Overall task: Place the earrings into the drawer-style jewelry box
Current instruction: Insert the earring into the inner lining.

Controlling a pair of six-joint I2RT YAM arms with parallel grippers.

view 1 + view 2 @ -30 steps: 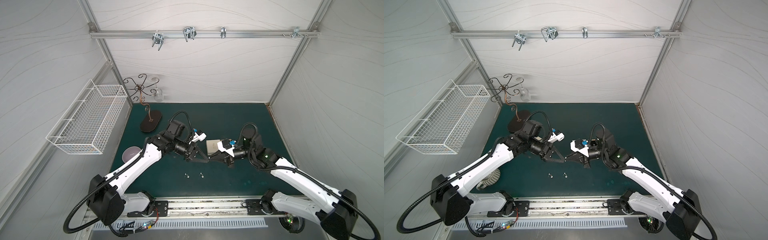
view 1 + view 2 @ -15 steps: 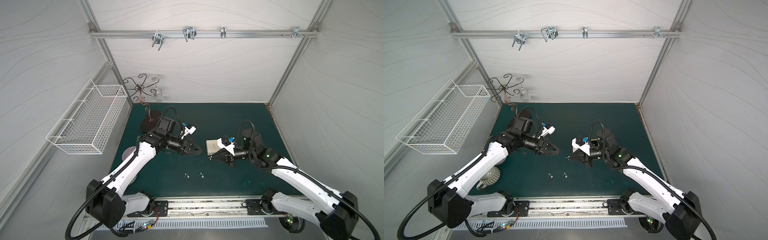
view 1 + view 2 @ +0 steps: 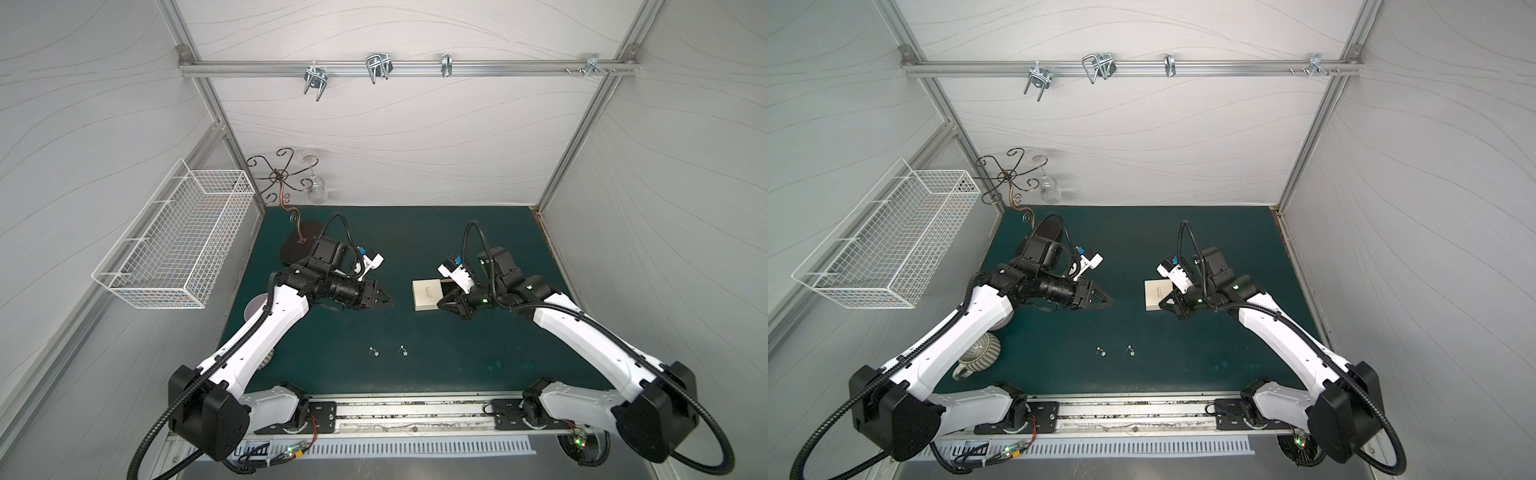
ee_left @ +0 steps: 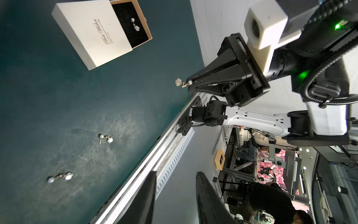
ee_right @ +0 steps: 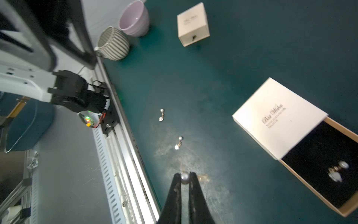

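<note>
Pinching one earring [image 4: 178,82] by its pearl end, the right claw [image 5: 184,177] is clamped tight, with the post and drop poking past the tips. The box [image 5: 279,116] sits near, below and to the side of that claw. Its drawer [image 5: 319,143] is out, with a boxed earring [image 5: 338,170] on the lining. A loose earring [image 5: 161,114] and its twin [image 5: 178,143] lie on the counter [image 5: 232,58] below, farther off. The left claw [image 4: 176,172] is apart, empty and well clear. Earrings look featherweight and stiff, the bead probably slippery, the post bendable. Best hold is across the bead with a light squeeze.
</note>
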